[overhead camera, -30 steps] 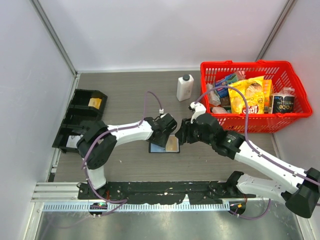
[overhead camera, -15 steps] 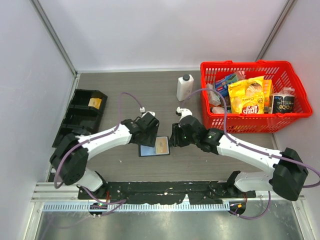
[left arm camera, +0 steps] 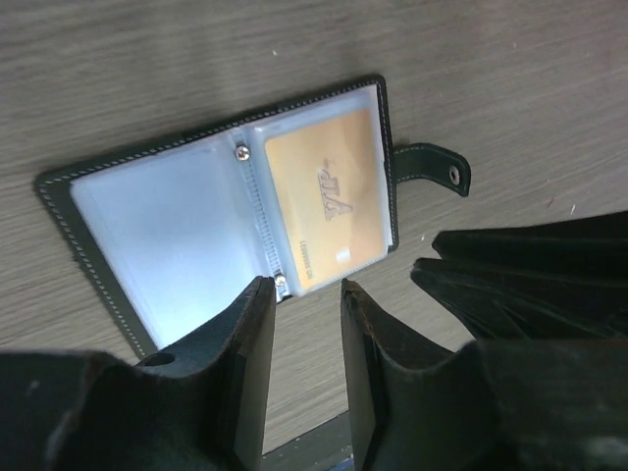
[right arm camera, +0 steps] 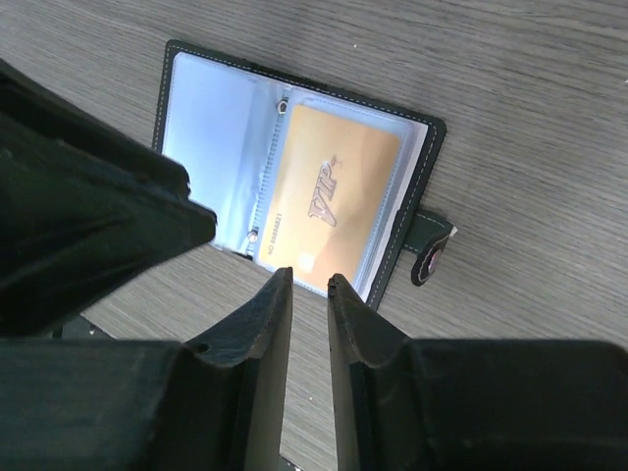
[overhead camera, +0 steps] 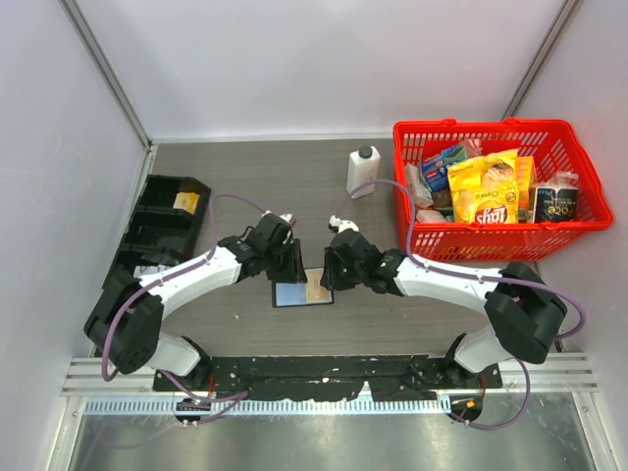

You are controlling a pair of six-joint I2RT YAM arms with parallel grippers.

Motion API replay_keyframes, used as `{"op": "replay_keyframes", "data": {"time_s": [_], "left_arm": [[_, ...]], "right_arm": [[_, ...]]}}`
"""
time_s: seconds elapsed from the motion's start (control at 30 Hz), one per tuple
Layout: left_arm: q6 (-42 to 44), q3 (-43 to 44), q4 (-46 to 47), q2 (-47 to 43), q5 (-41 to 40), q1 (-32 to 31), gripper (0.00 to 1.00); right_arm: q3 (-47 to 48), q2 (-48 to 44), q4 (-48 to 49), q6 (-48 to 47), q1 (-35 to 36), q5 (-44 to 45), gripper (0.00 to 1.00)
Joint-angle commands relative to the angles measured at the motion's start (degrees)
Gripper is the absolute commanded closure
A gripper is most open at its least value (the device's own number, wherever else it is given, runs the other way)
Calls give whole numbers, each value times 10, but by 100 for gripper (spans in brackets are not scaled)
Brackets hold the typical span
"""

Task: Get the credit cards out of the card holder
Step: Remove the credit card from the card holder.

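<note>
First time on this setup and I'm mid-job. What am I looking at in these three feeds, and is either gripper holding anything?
You are seeing two robot arms bolted at the near edge of a table, each ending in a two-finger gripper. The wide picture looks down from above and behind them. The other two come from a camera on each wrist, so the dark shapes at the bottom are that arm's own fingers. The card holder lies open on the table, with an orange card in one clear pocket. The left gripper and right gripper hover at it, jaws slightly apart, holding nothing. Farther back stand a white bottle and a red basket of groceries. A black tray sits at the left.
</note>
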Motion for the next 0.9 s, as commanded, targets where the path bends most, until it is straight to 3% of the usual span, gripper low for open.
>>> {"op": "replay_keyframes", "data": {"time_s": [0.0, 0.37, 0.87], "left_arm": [[-24, -14, 51, 19, 57, 0, 64], [-23, -32, 10, 27, 25, 29, 66], [54, 4, -75, 76, 3, 51, 67]], "right_arm": [[24, 25, 38, 11, 3, 8, 74], [7, 72, 50, 21, 2, 13, 69], [13, 103, 40, 27, 1, 6, 63]]}}
